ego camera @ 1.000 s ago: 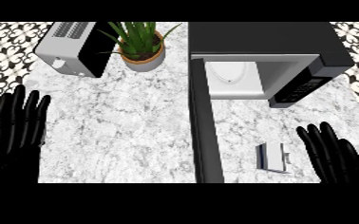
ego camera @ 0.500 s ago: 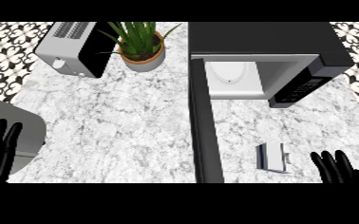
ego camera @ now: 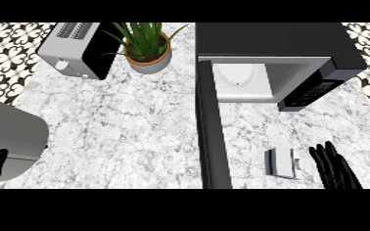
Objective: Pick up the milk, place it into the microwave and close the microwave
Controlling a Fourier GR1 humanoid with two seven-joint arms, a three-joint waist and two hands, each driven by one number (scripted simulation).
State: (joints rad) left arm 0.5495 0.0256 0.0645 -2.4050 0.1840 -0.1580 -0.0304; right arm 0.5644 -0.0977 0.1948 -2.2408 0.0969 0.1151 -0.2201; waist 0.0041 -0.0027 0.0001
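The milk carton (ego camera: 283, 162) is small and white with a blue-grey side; it stands on the marble counter just right of the open microwave door (ego camera: 212, 127). The black microwave (ego camera: 274, 41) sits at the back right, and its white inside (ego camera: 242, 80) holds nothing. My right hand (ego camera: 335, 167) is open at the lower right, fingers straight and pointing away from me, a short gap right of the carton and not touching it. At the left edge, only a black sliver of my left hand (ego camera: 4, 158) shows in front of a grey object on the counter.
A silver and black toaster (ego camera: 76, 49) stands at the back left. A potted green plant (ego camera: 147, 49) is beside it, left of the microwave. The open door juts toward me as a long dark bar, splitting the counter (ego camera: 123, 127) in two.
My left hand has slid out past the left edge, and a grey object on the counter has come into view. My right hand sank toward the lower edge, then shifted a little left toward the milk.
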